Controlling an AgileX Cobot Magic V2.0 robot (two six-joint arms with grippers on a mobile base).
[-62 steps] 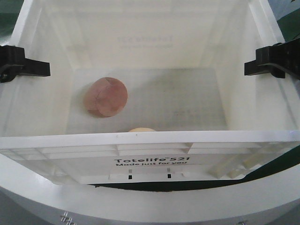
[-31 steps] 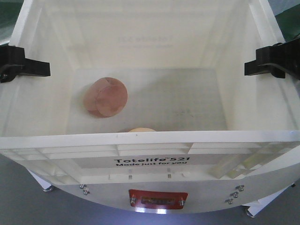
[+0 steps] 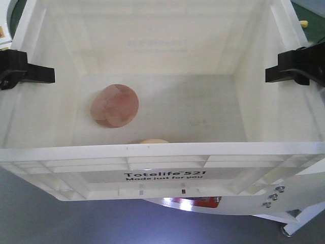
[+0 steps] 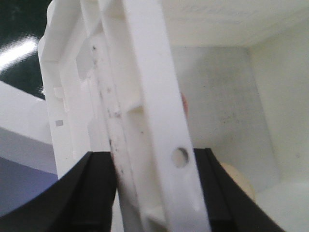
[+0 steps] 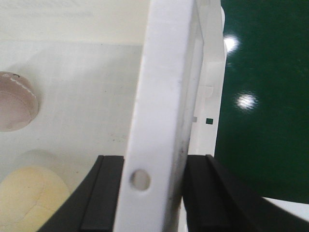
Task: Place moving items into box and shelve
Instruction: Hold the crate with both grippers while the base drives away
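Box [image 3: 162, 150]: pink ball [image 3: 114, 105], probably yellow ball [image 5: 29, 198]

Black print [image 3: 163, 176] on the near outer wall of the white tote [image 3: 162, 151], just under its rim, reads "Totelife 521", with "Made just for you" in a second line beneath. Through the far wall a faint two-line print [image 3: 156, 46] shows in reverse, too pale to read.

We glimpse only a sliver of the yellow ball [image 3: 147, 141] behind the rim of the box [image 3: 162, 151]; the left wrist view hides most of the pink ball [image 4: 183, 104].
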